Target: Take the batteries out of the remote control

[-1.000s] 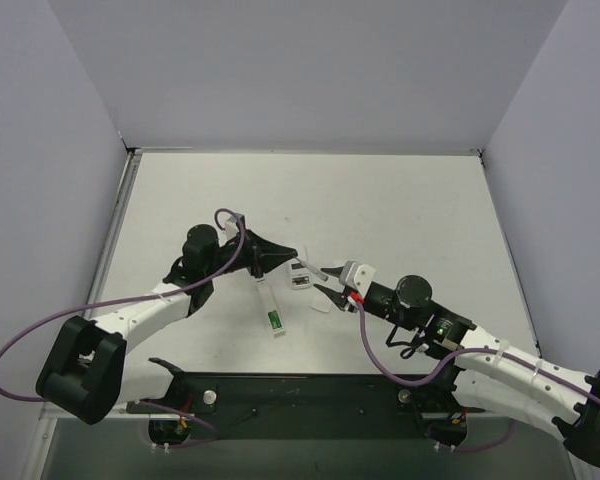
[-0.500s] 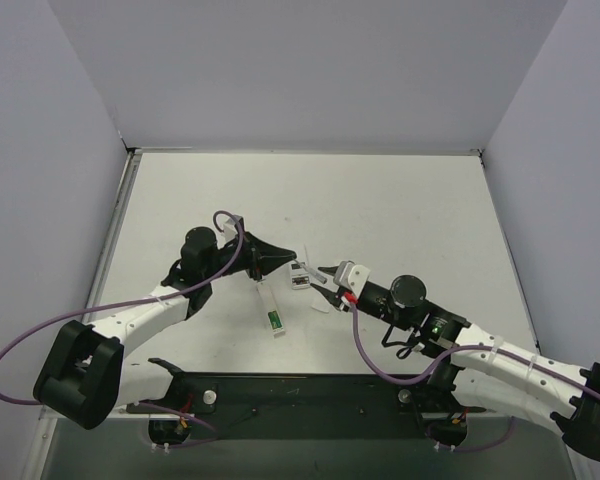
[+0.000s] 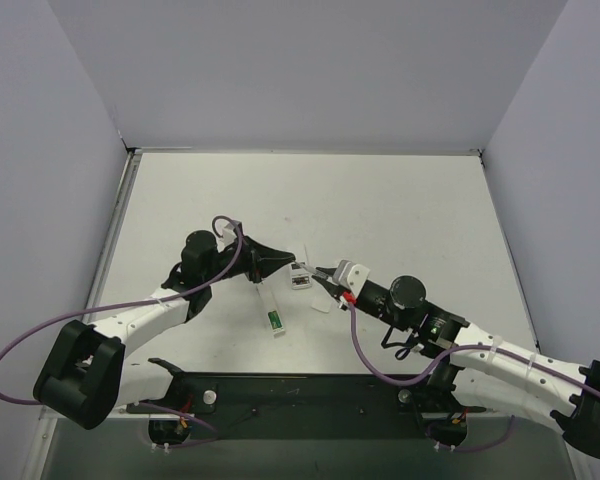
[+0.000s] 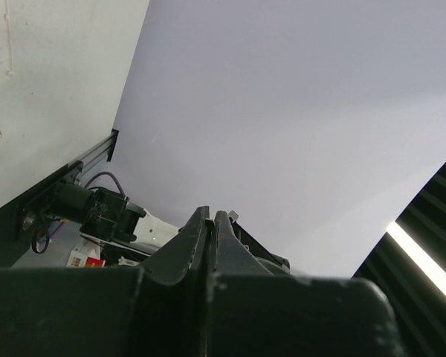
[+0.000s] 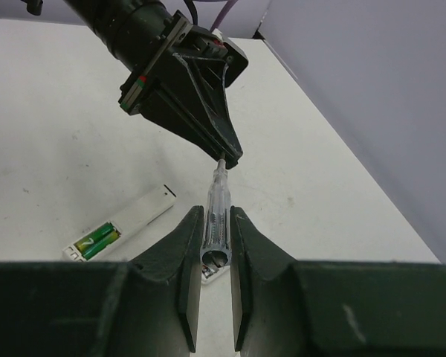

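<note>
In the right wrist view, not the left, both jaws clamp the slim bar (image 5: 215, 199).

White arms (image 3: 150, 312), black joints (image 3: 412, 293), purple cables (image 3: 20, 345), black left gripper (image 5: 230, 158), perhaps red wrist tape (image 3: 353, 297).

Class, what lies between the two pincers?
A slim pale bar bridges them: the left pincer pinches its far end, and its near end sits inside the right pincer. The right wrist view shows this.

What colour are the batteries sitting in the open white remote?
The batteries are green, clearest in the right wrist view.
</note>
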Available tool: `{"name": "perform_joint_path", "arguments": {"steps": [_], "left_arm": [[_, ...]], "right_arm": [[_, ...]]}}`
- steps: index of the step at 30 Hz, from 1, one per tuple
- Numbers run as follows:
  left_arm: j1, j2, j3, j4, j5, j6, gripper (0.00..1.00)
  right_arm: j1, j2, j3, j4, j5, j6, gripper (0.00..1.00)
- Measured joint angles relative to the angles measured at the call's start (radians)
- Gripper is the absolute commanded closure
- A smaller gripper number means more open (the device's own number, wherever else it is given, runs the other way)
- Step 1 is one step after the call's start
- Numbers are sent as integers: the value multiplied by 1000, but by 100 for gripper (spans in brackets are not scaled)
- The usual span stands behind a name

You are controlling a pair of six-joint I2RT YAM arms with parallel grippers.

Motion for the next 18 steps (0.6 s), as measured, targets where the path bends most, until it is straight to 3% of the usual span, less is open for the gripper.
{"name": "perform_joint_path", "arguments": {"steps": [1, 2, 5, 10, 18], "left_arm": [[0, 0, 0, 1, 0, -2, 84], [0, 0, -2, 2, 0, -2, 58], [0, 3, -8, 15, 11, 29, 36], [19, 3, 7, -93, 28, 175, 30], [164, -66, 134, -512, -11, 589, 30]], "right_arm": [[0, 0, 0, 0, 3, -1, 100], [2, 0, 0, 0, 5, -1, 100], [5, 0, 8, -11, 24, 9, 100], [5, 0, 83, -117, 108, 68, 100], [-10, 12, 287, -453, 230, 276, 100]]}}
